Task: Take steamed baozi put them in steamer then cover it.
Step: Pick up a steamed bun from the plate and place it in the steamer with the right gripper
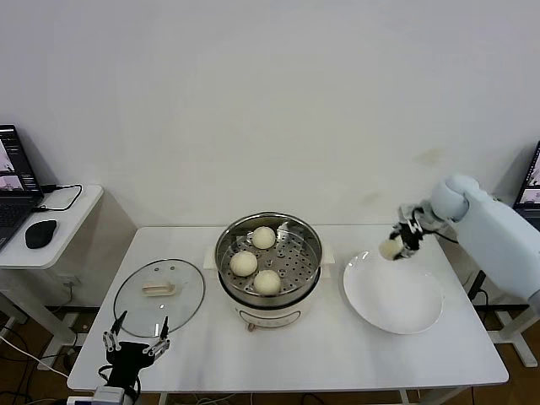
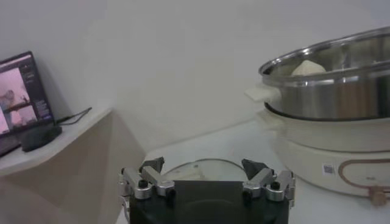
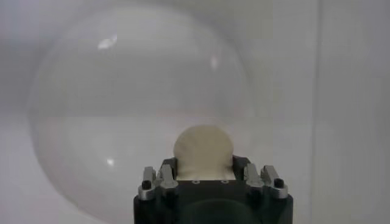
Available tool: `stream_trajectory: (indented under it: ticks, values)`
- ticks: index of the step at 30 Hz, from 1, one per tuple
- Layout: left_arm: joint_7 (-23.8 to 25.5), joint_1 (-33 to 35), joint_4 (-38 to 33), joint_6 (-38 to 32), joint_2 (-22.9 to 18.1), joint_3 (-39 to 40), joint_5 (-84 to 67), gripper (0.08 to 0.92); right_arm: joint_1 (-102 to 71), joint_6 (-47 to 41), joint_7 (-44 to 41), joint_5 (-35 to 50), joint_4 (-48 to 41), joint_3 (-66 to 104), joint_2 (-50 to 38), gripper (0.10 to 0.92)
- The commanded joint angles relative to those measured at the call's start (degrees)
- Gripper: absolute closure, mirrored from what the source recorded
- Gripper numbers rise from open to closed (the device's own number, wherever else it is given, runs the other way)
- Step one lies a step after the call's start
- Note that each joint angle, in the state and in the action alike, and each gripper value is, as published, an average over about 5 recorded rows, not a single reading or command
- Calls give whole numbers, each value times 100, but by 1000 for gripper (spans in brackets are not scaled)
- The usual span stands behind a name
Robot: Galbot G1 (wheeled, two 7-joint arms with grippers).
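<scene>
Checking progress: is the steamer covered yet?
Uncovered: the cover lies flat on the table beside the steamer, whose three buns show.

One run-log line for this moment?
right hand: shut on fourth baozi over plate | steamer: three baozi inside | lid: on table | left hand: open, idle

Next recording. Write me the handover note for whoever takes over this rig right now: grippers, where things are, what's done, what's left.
Right gripper: shut on the fourth baozi, over the far left rim of the white plate.
Left gripper: open, idle at the table's near left edge, just short of the cover.
Steamer: mid-table, uncovered, three baozi on its tray.
Cover: flat on the table, left of the steamer.
Done: three buns loaded, fourth gripped.
Left: put the fourth in the steamer, then cover it.
</scene>
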Motion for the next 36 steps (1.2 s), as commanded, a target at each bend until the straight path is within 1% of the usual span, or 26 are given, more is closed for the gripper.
stream_trajectory:
  ticks: [1, 7, 15, 22, 27, 31, 36]
  values:
    - [-29, -73, -230, 51, 94, -197, -86, 177, 1762, -1002, -106, 2409, 456, -1826, 448, 465]
    - [-63, -196, -184, 40, 153, -240, -164, 177, 2441, -1344, 11, 3315, 376, -2591, 889, 465]
    - [-75, -373, -41, 19, 242, -289, -272, 177, 2931, -1634, 186, 3929, 306, -3305, 1551, 465]
    - [-70, -464, 55, 13, 309, -255, -297, 177, 2860, -1695, 277, 3983, -75, -3577, 2184, 465]
    - [-69, -455, 34, 7, 318, -256, -376, 177, 2683, -1694, 319, 3828, -393, -3800, 2579, 465]
    - [-64, -435, 11, 4, 311, -295, -457, 177, 2538, -1675, 328, 3656, -561, -3906, 2754, 465]
    - [-57, -440, 20, 6, 339, -351, -529, 177, 2383, -1705, 350, 3477, -522, -4062, 2796, 465]
